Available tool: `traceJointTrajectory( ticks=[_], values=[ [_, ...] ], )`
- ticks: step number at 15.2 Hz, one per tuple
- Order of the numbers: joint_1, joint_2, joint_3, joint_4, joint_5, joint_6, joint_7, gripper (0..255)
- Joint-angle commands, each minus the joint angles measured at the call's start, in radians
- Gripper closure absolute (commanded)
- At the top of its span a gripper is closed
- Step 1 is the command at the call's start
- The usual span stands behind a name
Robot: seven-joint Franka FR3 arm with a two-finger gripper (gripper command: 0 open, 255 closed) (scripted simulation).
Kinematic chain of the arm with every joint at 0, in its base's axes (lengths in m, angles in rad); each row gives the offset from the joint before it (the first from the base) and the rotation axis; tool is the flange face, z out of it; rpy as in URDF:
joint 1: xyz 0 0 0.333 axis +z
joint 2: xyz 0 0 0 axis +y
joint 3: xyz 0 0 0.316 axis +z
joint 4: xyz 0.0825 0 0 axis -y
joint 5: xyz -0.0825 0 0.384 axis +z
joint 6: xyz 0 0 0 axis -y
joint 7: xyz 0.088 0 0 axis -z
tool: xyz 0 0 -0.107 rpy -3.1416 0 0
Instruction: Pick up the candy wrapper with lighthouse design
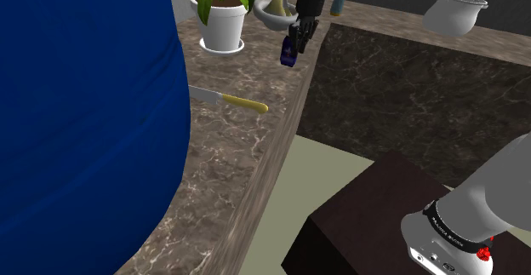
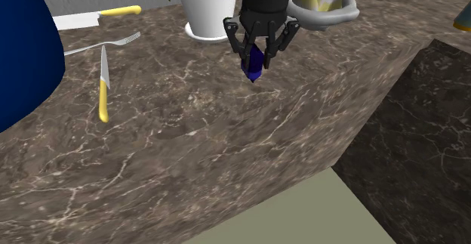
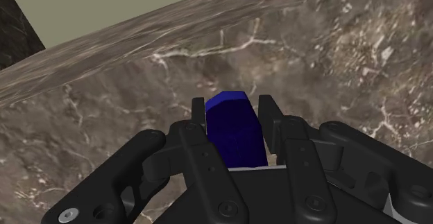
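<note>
The gripper point(image 2: 255, 60), upper middle of the second exterior view, is closed to the width of the dark blue candy wrapper point(image 2: 253, 67) and clasps it. The wrapper hangs straight below the hand, long axis upright, point down toward the counter point(image 2: 226, 152); whether its tip clears the stone I cannot tell there. The wrist view shows both fingers point(image 3: 198, 112) pressing its sides. The shoulder view sets it by the counter's edge, near the white plant pot point(image 1: 223, 25).
</note>
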Motion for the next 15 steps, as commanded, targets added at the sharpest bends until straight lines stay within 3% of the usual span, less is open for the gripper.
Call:
traceJointTrajectory(
  ticks=[1, 8, 15],
  values=[
    [0.000, -0.001, 0.000, -0.002, 0.000, 0.002, 0.000, 255],
    [0.000, 0.002, 0.000, 0.000, 0.000, 0.002, -0.001, 255],
    [-0.001, -0.002, 0.000, 0.089, -0.001, -0.091, 0.003, 255]
  ],
)
